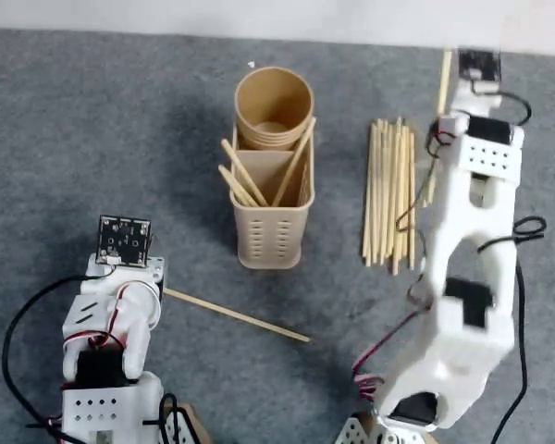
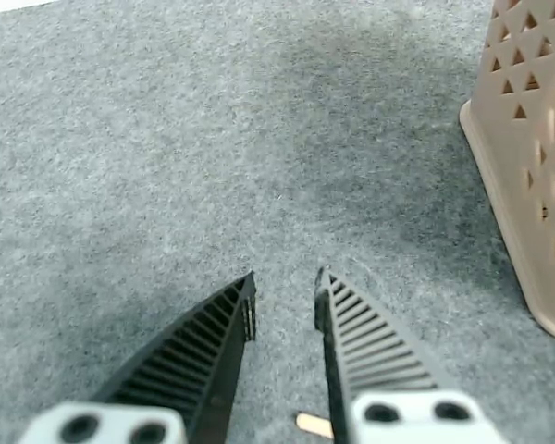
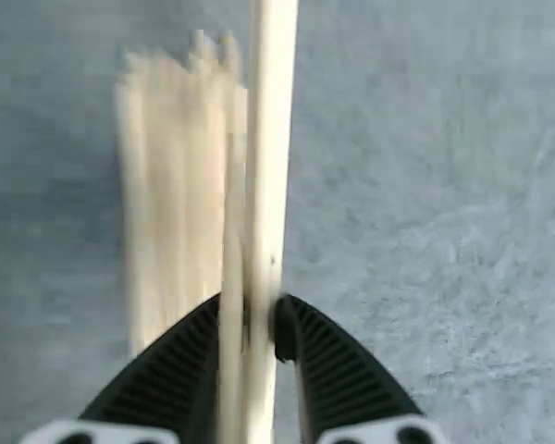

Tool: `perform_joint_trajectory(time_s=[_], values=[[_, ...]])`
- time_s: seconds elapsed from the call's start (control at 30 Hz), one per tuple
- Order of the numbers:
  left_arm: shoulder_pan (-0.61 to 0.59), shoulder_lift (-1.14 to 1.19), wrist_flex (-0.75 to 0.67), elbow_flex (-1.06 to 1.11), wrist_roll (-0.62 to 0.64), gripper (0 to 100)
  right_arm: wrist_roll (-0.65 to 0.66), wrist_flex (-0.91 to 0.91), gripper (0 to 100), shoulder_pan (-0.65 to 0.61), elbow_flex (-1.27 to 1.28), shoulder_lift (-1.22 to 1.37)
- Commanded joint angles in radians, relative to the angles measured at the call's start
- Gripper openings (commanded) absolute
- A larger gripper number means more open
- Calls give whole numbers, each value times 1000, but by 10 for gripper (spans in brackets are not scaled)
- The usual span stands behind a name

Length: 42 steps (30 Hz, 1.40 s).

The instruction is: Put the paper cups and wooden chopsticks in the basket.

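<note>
My right claw (image 3: 262, 310) is clenched on two wooden chopsticks (image 3: 273, 139), gripped partway along their length. It sits at the upper right of the high view, just right of the chopstick pile (image 1: 388, 194) lying on the grey counter (image 1: 92, 120). The basket (image 1: 271, 245) stands at the centre of that view. The paper cups (image 1: 274, 97) are stacked in its upper compartment, and the leaning chopsticks (image 1: 259, 180) are in the lower one.

To do this well, I judge I should keep the sticks clear of the pile and carry them left. Then I tip them toward upright and lower one end into the lower compartment before letting go, so they cannot bridge the rim. My left claw (image 2: 285, 287) hangs released at lower left, with a stray chopstick (image 1: 236, 314) just beside it.
</note>
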Motion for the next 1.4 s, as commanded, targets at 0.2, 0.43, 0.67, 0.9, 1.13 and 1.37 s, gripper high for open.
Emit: perform_joint_trajectory(time_s=[0.2, 0.43, 0.67, 0.9, 1.13, 1.37], values=[[13, -7, -21, -4, -11, 140, -23, 140, 6, -183, -38, -533], [13, -7, -21, -4, -11, 140, -86, 125, 6, -337, -35, -796], [13, -7, -21, -4, -11, 140, -106, 127, 6, -487, 116, -1050], [13, -7, -21, -4, -11, 140, -120, -232, 6, -492, 558, -1227], [13, -7, -21, -4, -11, 140, -115, -704, 6, -615, 918, -1230], [13, -7, -21, -2, -11, 140, -120, -848, 6, -697, 1043, -1228]])
